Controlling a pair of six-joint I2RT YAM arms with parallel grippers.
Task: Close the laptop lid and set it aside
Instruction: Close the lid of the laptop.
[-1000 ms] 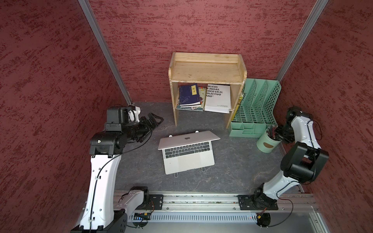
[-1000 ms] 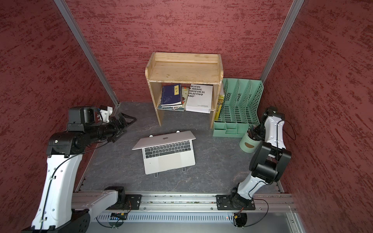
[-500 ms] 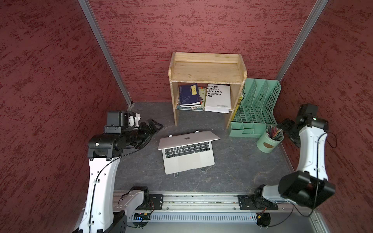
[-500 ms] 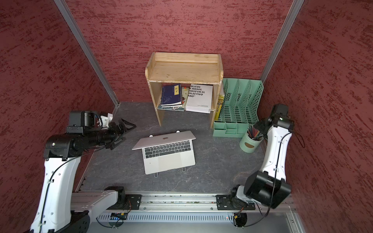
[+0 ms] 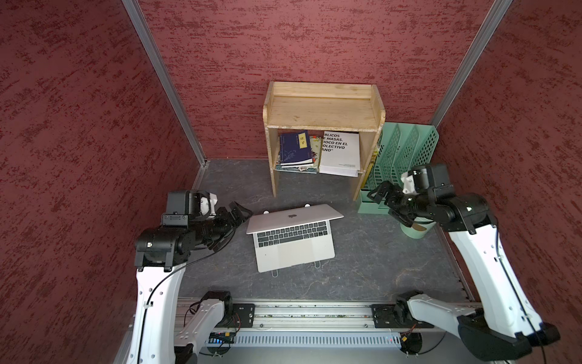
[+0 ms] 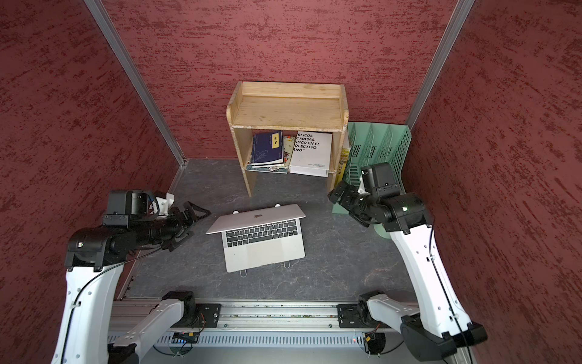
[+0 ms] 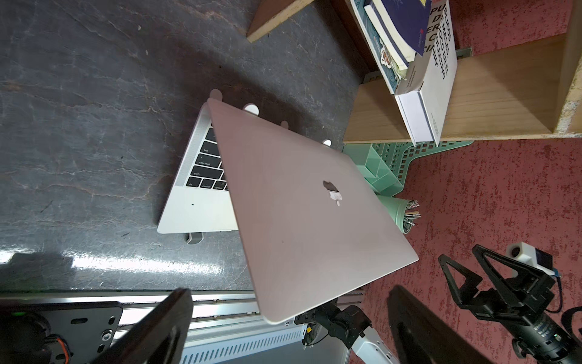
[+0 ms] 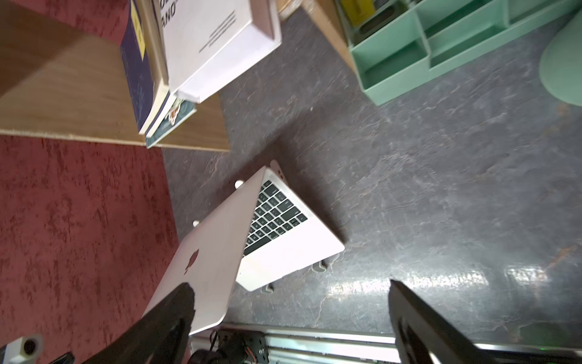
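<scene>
The silver laptop lies mid-table on a white stand. Its lid leans forward, partly lowered over the black keys. My left gripper is open just left of the lid's left corner, pointing at it. In the left wrist view the lid fills the middle, ahead of the open left gripper. My right gripper is open to the right of the laptop and well apart from it. The right wrist view shows the lid ahead of that gripper, nearer one finger.
A wooden shelf holding books, among them a white one, stands behind the laptop. A green file organizer and a green pencil cup sit at the back right under the right arm. A metal rail runs along the front edge.
The right arm has swung away from the pencil cup by the wall and now points at the laptop, with its gripper opened wide. The left gripper has moved closer to the lid's left corner.
</scene>
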